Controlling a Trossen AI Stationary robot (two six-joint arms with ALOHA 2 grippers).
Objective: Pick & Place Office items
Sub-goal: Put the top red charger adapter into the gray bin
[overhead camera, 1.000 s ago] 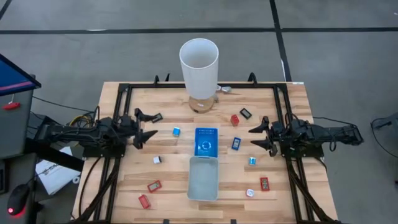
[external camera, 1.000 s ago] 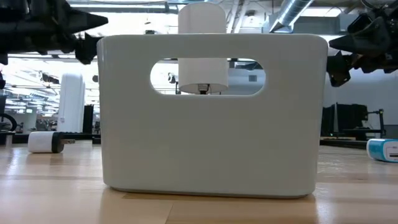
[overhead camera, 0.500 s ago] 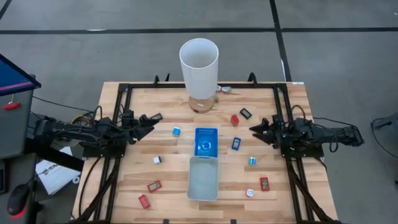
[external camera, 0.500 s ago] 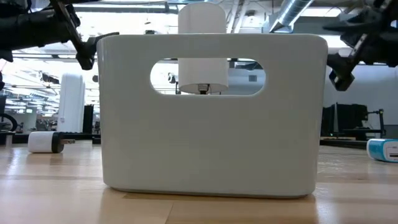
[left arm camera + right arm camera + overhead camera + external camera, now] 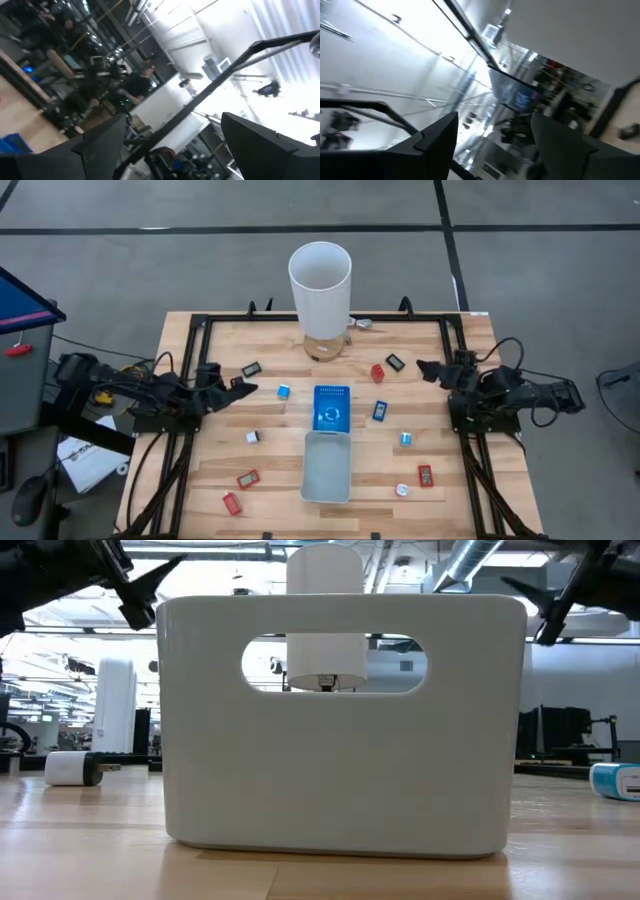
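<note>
We see the left gripper (image 5: 237, 388) at mid left of the high view, fingers spread and empty; it has risen a little since the earlier frame. The right gripper (image 5: 432, 369) at mid right, also spread, has lifted, it seems. The office items (image 5: 283, 391) lie scattered around the blue tray (image 5: 331, 407), unmoved.

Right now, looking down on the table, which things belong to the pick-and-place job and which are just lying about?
Job:
- small red, blue, black and white office pieces scattered on the wood, such as the red block, the blue block and the black block
- blue rectangular tray
- pale grey rectangular tray

Lying about:
- tall white cylinder
- light wooden table
</note>
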